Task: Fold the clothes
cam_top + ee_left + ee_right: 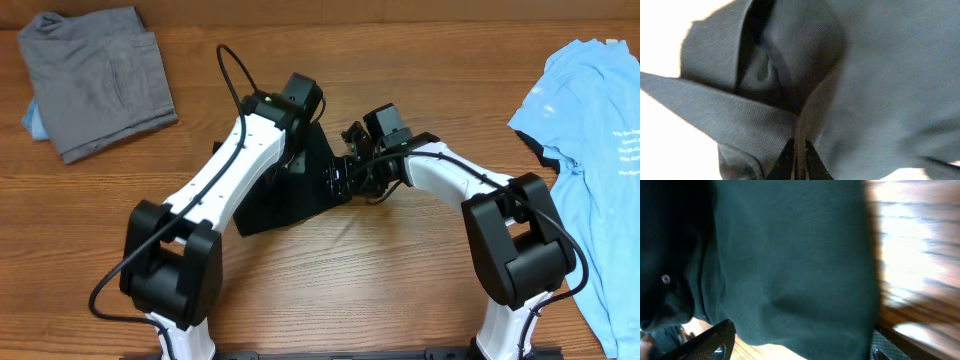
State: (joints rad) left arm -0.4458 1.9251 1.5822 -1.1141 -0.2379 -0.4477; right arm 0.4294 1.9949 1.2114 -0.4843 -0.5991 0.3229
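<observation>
The bench (380,270) is brown wood with long lines running across it, and bright light shines on one part.

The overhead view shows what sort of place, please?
Likely a robot-lab bench for folding laundry: a wooden table, the left arm and right arm at a black shirt, a folded grey garment, a light blue T-shirt.

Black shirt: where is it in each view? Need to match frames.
Overhead: black shirt centre, under both wrists.
Left wrist: black shirt fills the frame, collar at left.
Right wrist: black shirt covers left and centre.
Shared: wooden table, overhead and right wrist's right side only.
</observation>
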